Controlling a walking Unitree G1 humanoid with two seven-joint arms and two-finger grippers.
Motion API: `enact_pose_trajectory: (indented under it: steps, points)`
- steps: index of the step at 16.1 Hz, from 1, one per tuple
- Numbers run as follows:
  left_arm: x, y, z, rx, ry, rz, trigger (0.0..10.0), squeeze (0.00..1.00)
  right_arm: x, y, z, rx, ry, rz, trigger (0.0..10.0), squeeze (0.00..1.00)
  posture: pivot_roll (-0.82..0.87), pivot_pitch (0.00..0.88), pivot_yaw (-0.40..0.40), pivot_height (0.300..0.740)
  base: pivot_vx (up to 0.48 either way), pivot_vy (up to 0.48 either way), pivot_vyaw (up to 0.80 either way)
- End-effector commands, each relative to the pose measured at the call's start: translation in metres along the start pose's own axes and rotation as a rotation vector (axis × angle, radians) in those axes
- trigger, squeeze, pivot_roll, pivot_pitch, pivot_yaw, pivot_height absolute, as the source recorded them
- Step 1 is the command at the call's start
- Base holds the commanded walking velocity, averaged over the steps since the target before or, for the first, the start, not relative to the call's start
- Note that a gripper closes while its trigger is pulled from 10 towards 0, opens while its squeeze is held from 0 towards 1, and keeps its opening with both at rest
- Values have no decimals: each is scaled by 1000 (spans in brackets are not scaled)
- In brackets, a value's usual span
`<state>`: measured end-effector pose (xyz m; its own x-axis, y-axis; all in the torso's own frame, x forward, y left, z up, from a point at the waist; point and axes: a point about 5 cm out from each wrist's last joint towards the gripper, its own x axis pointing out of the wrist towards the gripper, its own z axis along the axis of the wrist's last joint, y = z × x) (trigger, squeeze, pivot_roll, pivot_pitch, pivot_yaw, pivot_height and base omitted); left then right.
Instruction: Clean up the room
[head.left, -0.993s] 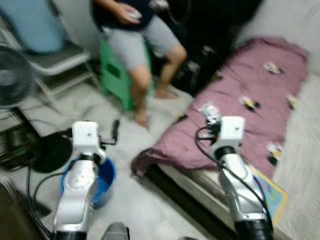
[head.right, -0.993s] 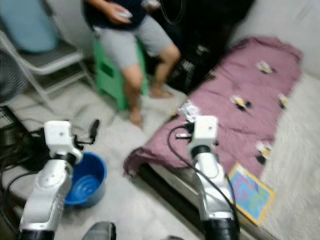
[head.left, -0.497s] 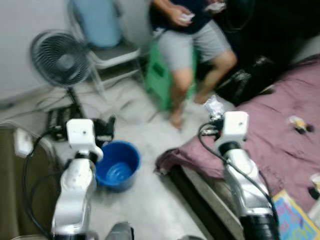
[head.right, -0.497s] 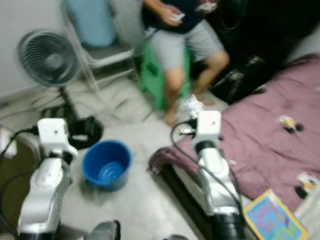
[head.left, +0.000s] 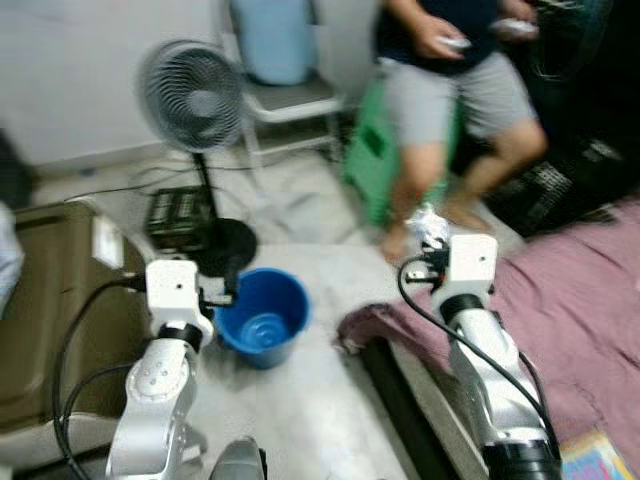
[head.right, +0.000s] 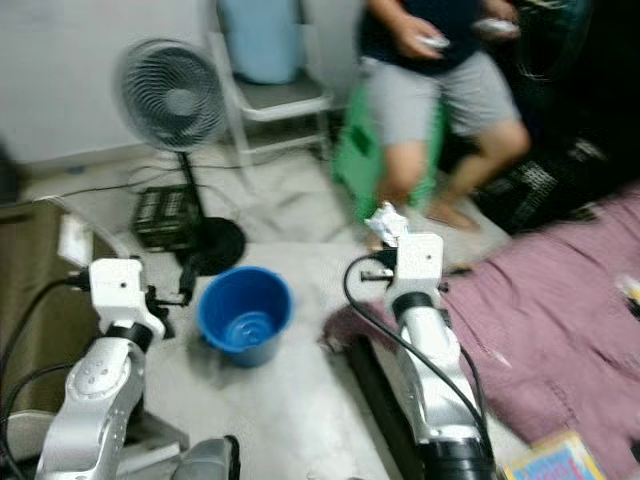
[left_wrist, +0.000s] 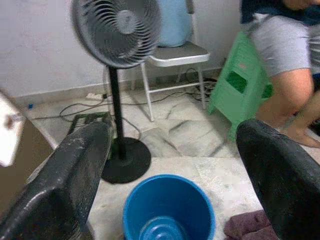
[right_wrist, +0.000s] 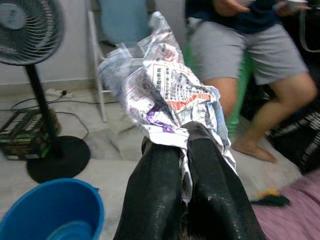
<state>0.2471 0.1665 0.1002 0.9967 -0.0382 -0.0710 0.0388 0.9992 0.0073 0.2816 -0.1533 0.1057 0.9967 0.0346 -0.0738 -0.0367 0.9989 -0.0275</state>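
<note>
My right gripper (right_wrist: 182, 150) is shut on a crumpled newspaper wad (right_wrist: 167, 92), which also shows as a pale ball (head.left: 428, 226) at the tip of my raised right arm. A blue bucket (head.left: 262, 316) stands empty on the floor between my arms, to the left of and below the paper. It shows again as the blue bucket (left_wrist: 169, 210) in the left wrist view and at a corner (right_wrist: 50, 210) of the right wrist view. My left gripper (left_wrist: 172, 150) is open with nothing in it, held just left of the bucket.
A person (head.left: 455, 70) sits on a green stool (head.left: 375, 165) ahead on the right. A standing fan (head.left: 195, 100) and a chair (head.left: 290, 95) stand ahead on the left. A brown box (head.left: 45, 310) is at my left. A bed with a purple blanket (head.left: 570, 300) lies to my right.
The camera has swung left: the bed slid toward the right edge, while the fan, chair and brown box came further into view. The bucket now sits nearer the middle. The paper stays gripped.
</note>
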Motion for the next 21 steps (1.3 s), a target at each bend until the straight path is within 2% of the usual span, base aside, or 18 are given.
enact_pose_trajectory:
  steps: [1, 9, 12, 17, 21]
  points:
    - [3, -1, 6, -5, -21, -17, 10000, 0, 2, -1, 3, 2, -9, -2, 10000, 0, -12, 35, -74, 740, 0, 0, 463]
    - [3, -3, 9, -18, -37, -35, 10000, 0, 4, 2, 4, 1, -12, 15, 10000, 0, -6, 32, -86, 740, 0, 0, 326]
    - [5, -5, 11, -25, -46, -49, 10000, 0, 7, 1, 7, -9, -24, 15, 10000, 0, -15, 48, -86, 740, 304, 0, 360]
    - [5, -5, 10, -28, -45, -52, 10000, 0, 6, 2, 4, -1, -14, 13, 10000, 0, -15, 46, -84, 740, 305, 0, 0]
    - [6, -5, 9, -23, -32, -35, 10000, 0, 7, 1, 4, 6, -11, 10, 10000, 0, -15, 46, -85, 740, 76, 0, 592]
